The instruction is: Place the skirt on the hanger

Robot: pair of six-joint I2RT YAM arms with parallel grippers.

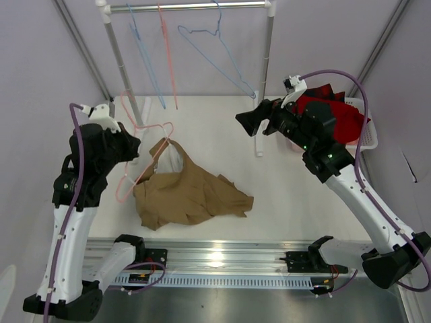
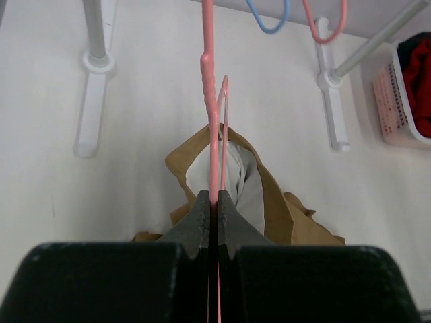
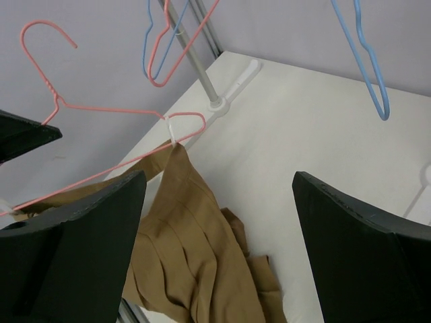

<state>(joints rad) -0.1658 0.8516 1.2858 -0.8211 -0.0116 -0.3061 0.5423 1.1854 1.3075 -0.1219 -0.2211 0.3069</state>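
Left jaws pinch the pink hanger (image 2: 210, 121), tilted over the bench (image 1: 289, 182). Tan skirt (image 1: 185, 195) sits heaped on it, one edge caught on the hanger's end. Right jaws gape wide, empty.

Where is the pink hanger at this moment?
The hanger is on the left of the top view, held off the table in the shut left gripper, with its far shoulder at the raised edge of the skirt.

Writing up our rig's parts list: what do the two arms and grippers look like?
The left arm and right arm have white links, black joints and purple cables. Left gripper and right gripper: black, wedge-shaped fingers.
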